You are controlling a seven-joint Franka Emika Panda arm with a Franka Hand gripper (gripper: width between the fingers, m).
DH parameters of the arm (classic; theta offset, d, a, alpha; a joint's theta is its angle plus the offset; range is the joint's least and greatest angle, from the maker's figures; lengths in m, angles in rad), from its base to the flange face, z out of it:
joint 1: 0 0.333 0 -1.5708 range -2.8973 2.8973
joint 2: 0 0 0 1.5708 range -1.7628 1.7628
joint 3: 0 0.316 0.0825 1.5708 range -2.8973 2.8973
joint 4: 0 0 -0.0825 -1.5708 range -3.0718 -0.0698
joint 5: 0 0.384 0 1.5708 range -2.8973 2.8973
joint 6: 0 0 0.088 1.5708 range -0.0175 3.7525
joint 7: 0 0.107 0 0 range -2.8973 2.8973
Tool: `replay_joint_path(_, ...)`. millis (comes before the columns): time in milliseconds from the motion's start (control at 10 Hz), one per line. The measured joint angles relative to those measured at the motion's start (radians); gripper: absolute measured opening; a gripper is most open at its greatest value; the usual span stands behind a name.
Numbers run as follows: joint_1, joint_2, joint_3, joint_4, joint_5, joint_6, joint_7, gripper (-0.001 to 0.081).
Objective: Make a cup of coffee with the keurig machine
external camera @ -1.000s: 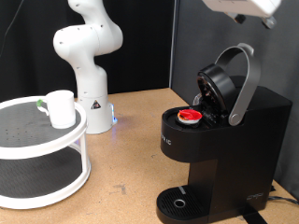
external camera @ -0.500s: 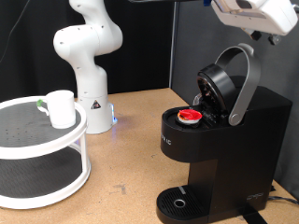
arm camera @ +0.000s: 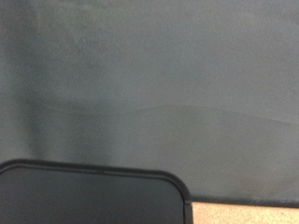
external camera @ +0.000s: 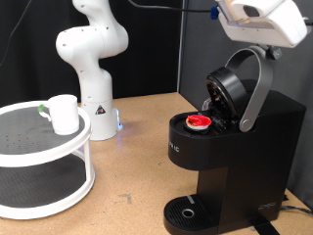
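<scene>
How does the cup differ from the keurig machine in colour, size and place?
The cup is white; the keurig machine is black. The cup is much smaller. It stands on the round white shelf at the exterior view's left; the machine stands at the right, lid raised, under the gripper.

Part of the KEURIG logo on the machine, and a warning triangle on the white arm's base

The exterior view is evenly and brightly lit and sharp, with soft shadows under the shelf (external camera: 44,181). The wrist view is dim, grey, soft and low in contrast.
</scene>
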Motion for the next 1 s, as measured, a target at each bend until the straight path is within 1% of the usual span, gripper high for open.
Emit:
replay_joint_path(100,-0.003,0.000,-0.001,-0.004,-0.001,0.001,0.000,0.0027)
replay_joint_path(200,-0.004,0.000,-0.002,-0.005,-0.001,0.001,0.000,0.0009)
replay_joint_path(400,-0.006,-0.001,-0.004,-0.005,-0.001,-0.015,-0.003,0.0009)
replay_joint_path(600,-0.008,-0.009,-0.014,-0.005,0.009,-0.049,-0.032,0.0000)
replay_joint_path(1000,-0.018,-0.057,-0.054,-0.011,0.043,-0.133,-0.100,0.0000)
